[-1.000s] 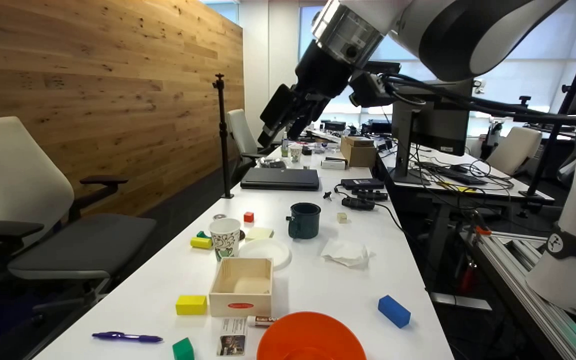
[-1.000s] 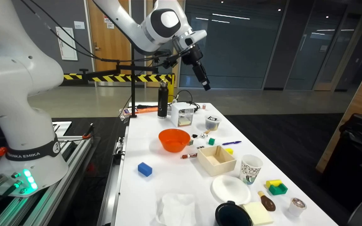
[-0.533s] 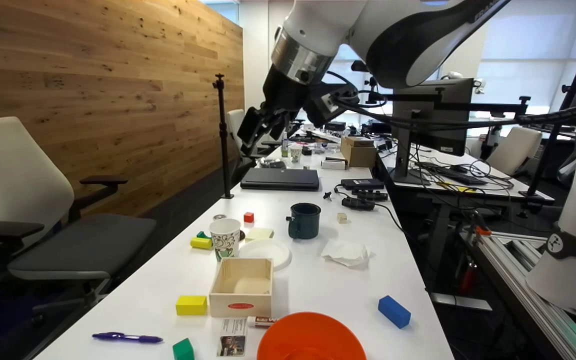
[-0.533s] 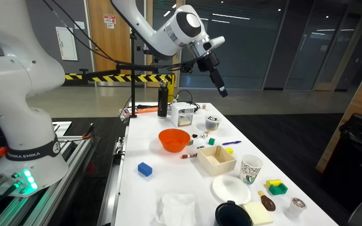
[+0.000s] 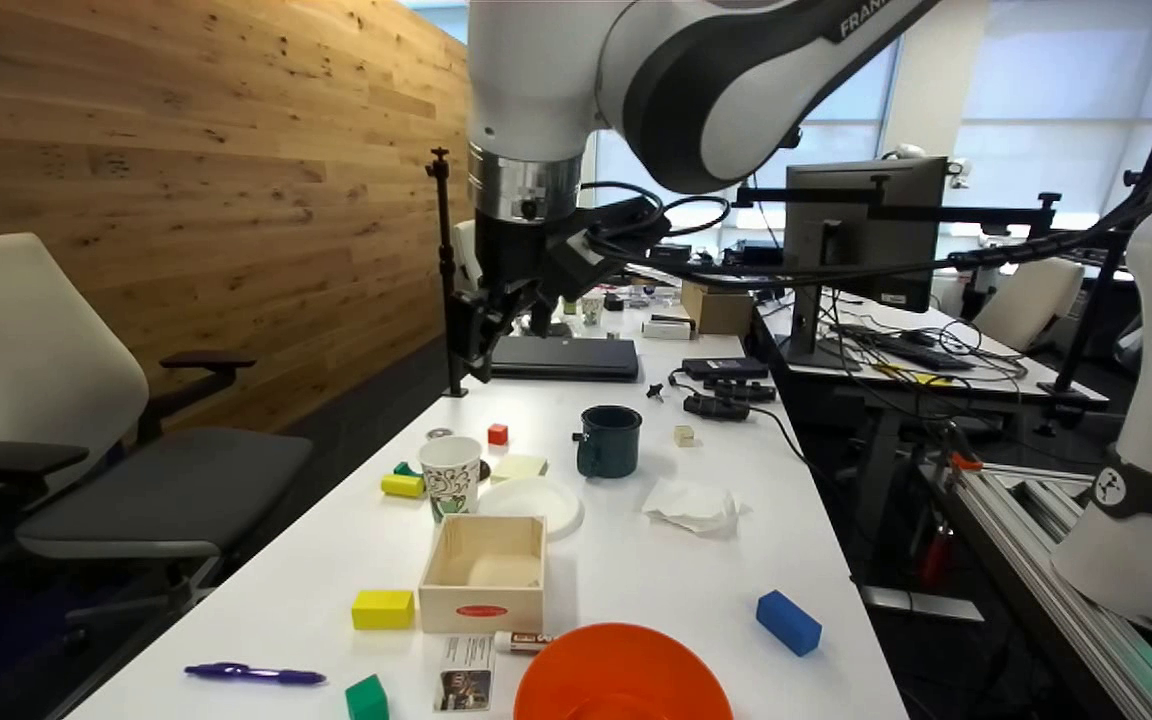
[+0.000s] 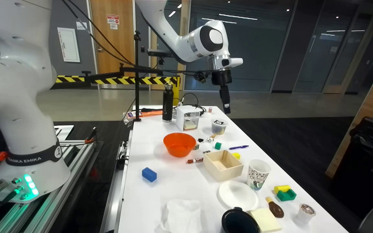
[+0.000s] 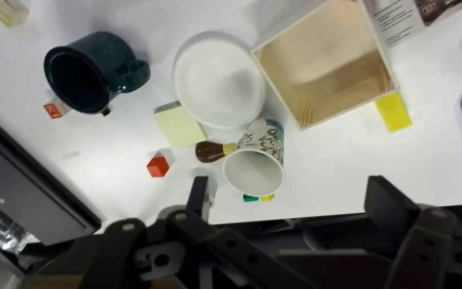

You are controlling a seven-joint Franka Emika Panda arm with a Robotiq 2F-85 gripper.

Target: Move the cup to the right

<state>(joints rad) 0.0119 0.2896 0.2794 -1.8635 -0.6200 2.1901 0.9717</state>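
Note:
The whitish cup (image 5: 450,480) with dark swirl print stands upright on the table, beside the white plate and the wooden box. It also shows in another exterior view (image 6: 257,174). My gripper (image 5: 508,345) hangs in the air well above the table, pointing down, apart from the cup; it also shows in an exterior view (image 6: 227,110). In the wrist view the gripper (image 7: 287,186) is open with nothing between its fingers. The cup (image 7: 261,154) appears there below and ahead, nearer the left finger, with its open rim facing the camera.
A white plate (image 6: 238,195) and a wooden box (image 6: 214,166) stand close to the cup. A dark mug (image 7: 94,72), a sticky-note pad (image 7: 179,126) and a brown-headed object (image 7: 211,151) lie nearby. An orange bowl (image 6: 179,145) and blue block (image 6: 149,174) are farther off.
My gripper has come down and turned closer to straight down, but is still slanted. It has moved left in one exterior picture and right in the other. The cup has not moved.

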